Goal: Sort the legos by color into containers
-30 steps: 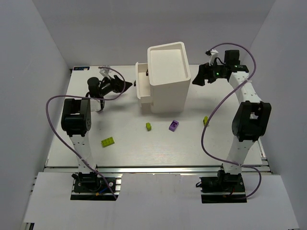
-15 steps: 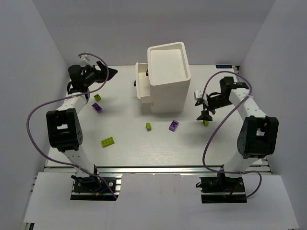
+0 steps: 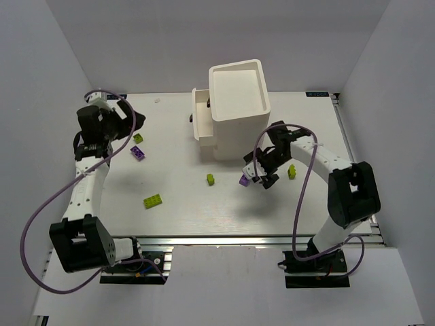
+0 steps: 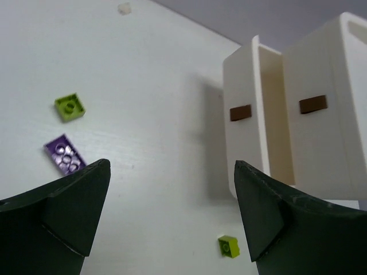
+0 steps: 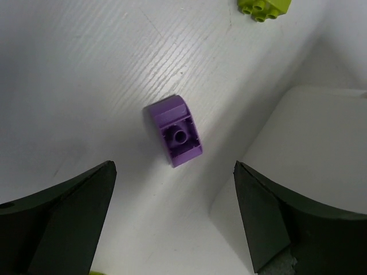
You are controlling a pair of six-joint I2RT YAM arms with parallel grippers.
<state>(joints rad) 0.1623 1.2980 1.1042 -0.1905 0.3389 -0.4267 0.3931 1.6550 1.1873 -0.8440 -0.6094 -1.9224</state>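
Note:
The white cabinet [image 3: 238,109] stands at the back middle, with one drawer [image 3: 202,119] pulled out to the left. In the left wrist view the drawer [image 4: 252,114] and its brown knob [image 4: 241,113] show. My right gripper [image 3: 262,170] is open and hovers over a purple lego [image 5: 176,130], which lies between its open jaws [image 3: 243,180]. My left gripper [image 3: 126,115] is open and empty at the far left, above a lime lego [image 4: 70,106] and a purple lego [image 4: 65,154]. No dark green lego is in view.
More lime legos lie at the front left [image 3: 153,200], the middle [image 3: 211,179] and right of the cabinet [image 3: 291,171]. A small white scrap [image 4: 124,8] lies at the back. Grey walls enclose the table on three sides.
My right gripper swung from the cabinet's right side down and left to over the purple lego. My left arm drew back to the far left, with its gripper still empty.

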